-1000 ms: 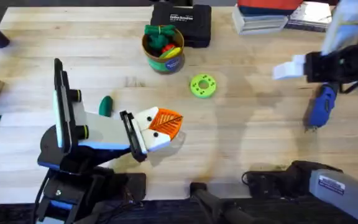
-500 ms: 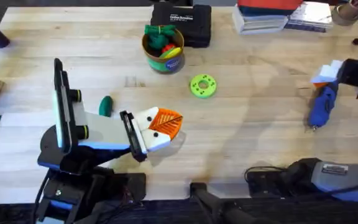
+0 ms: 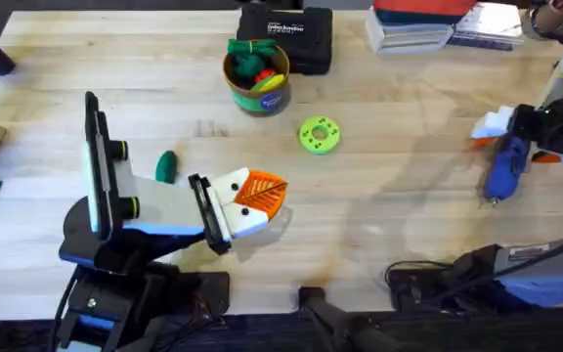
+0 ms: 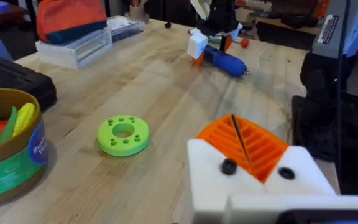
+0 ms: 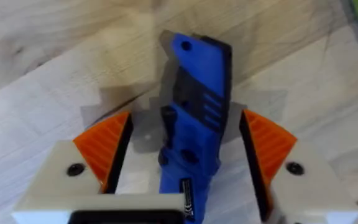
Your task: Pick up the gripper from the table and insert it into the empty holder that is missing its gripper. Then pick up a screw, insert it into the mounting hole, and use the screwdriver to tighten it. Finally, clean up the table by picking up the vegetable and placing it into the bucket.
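A pale wooden table fills the room's middle, with a black case at its far edge. The left gripper rests low near the centre, its 2 orange tips pressed together. At the right edge the right gripper straddles the blue screwdriver, pads wide on both flanks, so I judge the tightening step begins; next comes squeezing and lifting. The right wrist view shows that gap. Overhead, the bucket and vegetable wait.
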Controlling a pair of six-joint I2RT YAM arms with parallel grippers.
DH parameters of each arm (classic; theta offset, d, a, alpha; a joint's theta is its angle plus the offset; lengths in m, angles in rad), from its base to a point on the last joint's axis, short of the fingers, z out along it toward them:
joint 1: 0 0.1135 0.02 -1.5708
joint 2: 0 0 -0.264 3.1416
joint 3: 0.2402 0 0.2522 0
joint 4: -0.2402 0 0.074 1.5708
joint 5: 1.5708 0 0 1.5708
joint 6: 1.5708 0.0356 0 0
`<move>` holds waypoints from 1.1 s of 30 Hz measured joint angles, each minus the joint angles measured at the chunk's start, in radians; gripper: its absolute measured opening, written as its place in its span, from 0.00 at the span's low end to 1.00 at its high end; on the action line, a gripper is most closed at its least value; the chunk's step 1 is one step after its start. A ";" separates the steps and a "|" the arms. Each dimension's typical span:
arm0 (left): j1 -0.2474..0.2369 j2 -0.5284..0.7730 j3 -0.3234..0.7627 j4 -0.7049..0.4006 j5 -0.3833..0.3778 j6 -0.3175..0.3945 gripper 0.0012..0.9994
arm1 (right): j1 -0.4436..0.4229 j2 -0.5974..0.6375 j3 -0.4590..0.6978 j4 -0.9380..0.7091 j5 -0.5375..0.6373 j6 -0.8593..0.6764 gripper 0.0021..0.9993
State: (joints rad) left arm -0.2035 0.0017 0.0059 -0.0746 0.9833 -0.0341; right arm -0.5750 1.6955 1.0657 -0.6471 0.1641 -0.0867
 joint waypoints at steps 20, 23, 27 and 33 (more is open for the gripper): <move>-0.001 0.000 0.000 0.000 0.000 0.000 0.01 | -0.093 0.010 0.000 0.027 -0.106 -0.012 0.63; -0.001 0.000 0.000 0.000 0.000 0.000 0.01 | -0.093 0.010 0.000 0.043 -0.107 -0.015 0.53; -0.001 0.000 0.000 0.000 0.000 0.000 0.01 | -0.094 0.010 0.000 0.046 -0.106 -0.018 0.20; -0.001 0.000 0.000 0.000 0.000 0.000 0.01 | -0.094 0.010 0.000 0.050 -0.123 -0.018 0.03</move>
State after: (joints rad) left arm -0.2043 0.0017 0.0059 -0.0746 0.9833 -0.0341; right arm -0.6689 1.7058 1.0653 -0.5972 0.0413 -0.1051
